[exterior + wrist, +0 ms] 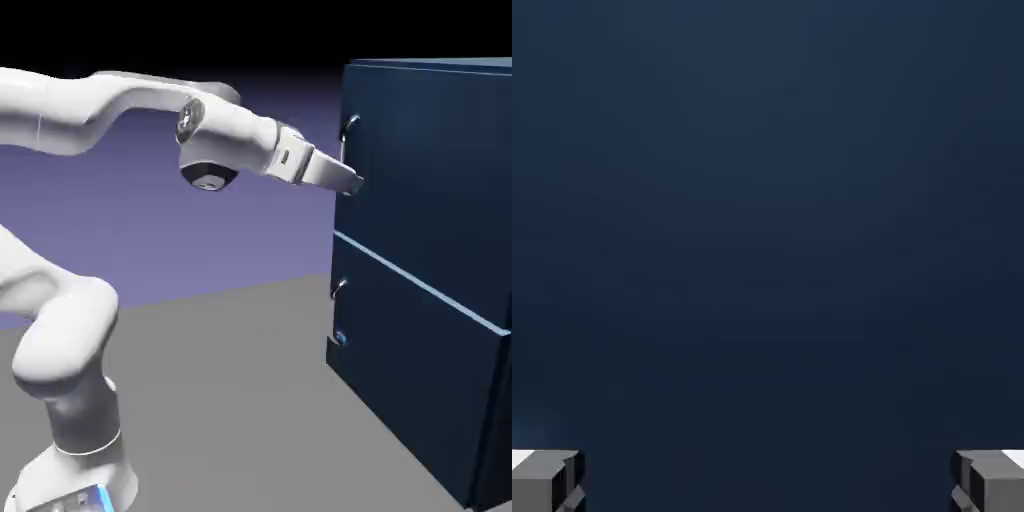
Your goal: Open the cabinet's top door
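Fingertips, two in number, stand wide apart on my one gripper, near one upper handle of two-door cabinet.

I can read no text, label, brand, number or sign in either of my views: no lettering shows in the exterior view, and my hand view gives me none to make out either.
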Robot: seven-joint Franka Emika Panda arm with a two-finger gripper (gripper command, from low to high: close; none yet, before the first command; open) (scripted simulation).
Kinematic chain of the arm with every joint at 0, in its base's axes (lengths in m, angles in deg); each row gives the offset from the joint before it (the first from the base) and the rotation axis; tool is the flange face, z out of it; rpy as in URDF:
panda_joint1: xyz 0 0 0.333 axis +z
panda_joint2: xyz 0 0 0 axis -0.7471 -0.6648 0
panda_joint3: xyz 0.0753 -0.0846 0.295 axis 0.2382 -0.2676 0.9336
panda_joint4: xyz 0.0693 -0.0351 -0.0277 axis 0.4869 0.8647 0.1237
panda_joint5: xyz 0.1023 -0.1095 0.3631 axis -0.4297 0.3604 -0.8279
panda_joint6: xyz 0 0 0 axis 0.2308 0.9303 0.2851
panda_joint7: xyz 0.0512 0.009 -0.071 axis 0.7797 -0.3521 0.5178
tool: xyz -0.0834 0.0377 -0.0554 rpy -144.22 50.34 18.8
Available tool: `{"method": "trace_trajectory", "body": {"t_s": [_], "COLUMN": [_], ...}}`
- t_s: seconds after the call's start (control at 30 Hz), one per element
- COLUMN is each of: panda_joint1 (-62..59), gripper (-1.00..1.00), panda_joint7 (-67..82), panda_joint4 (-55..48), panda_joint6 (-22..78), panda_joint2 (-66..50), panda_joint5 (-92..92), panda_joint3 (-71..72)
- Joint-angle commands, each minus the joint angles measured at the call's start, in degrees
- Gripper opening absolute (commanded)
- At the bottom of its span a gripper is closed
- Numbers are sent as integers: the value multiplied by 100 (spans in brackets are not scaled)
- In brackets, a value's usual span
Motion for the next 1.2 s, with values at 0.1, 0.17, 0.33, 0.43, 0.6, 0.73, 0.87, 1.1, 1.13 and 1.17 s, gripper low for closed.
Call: {"method": "trace_trajectory", "body": {"t_s": [0.1, 0.17, 0.33, 0.43, 0.6, 0.73, 0.87, 1.1, 1.13, 1.17], "panda_joint1": [-314, -470, -862, -1097, -1489, -1802, -2116, -2536, -2755, -2948], "gripper": [0, 0, 0, 0, 0, 0, 0, 0, 0, 0], "panda_joint7": [706, 1058, 1940, 2469, 3351, 4057, 4762, 5710, 5723, 5735], "panda_joint4": [-180, -270, -494, -629, -854, -1033, -1213, -1454, -1606, -1740], "panda_joint6": [17, 26, 48, 61, 82, 99, 117, 140, 179, 214], "panda_joint2": [138, 207, 380, 484, 656, 795, 933, 1118, 1044, 978], "panda_joint5": [-997, -1496, -2742, -3489, -4736, -5732, -6729, -8068, -8093, -8114], "panda_joint3": [366, 549, 1006, 1280, 1738, 2103, 2469, 2961, 3091, 3206]}}
